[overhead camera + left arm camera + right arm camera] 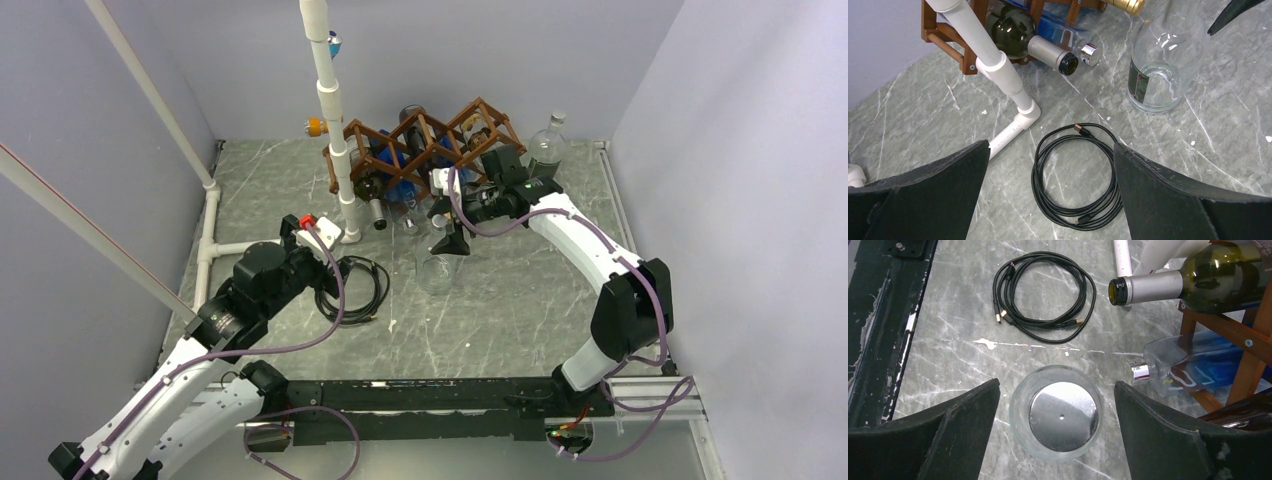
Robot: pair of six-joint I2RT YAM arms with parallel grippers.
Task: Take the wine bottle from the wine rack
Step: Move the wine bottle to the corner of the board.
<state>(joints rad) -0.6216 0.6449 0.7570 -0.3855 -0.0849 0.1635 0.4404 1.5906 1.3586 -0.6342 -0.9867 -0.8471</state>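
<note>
The dark brown lattice wine rack (430, 135) stands at the back of the table. A dark green wine bottle (368, 192) with a silver neck lies in a lower left cell, neck toward me; it also shows in the left wrist view (1018, 30) and the right wrist view (1198, 280). A clear bottle with blue liquid (403, 190) lies beside it. A clear glass bottle (437, 265) stands upright on the table. My right gripper (450, 240) is open above it, and its silver cap (1058, 415) shows between the fingers. My left gripper (325, 250) is open and empty.
A coiled black cable (1073, 175) lies on the table under my left gripper (1052, 145). A white PVC pipe frame (330, 110) stands just left of the rack. Another clear bottle (546, 145) stands at the back right. Grey walls close in three sides.
</note>
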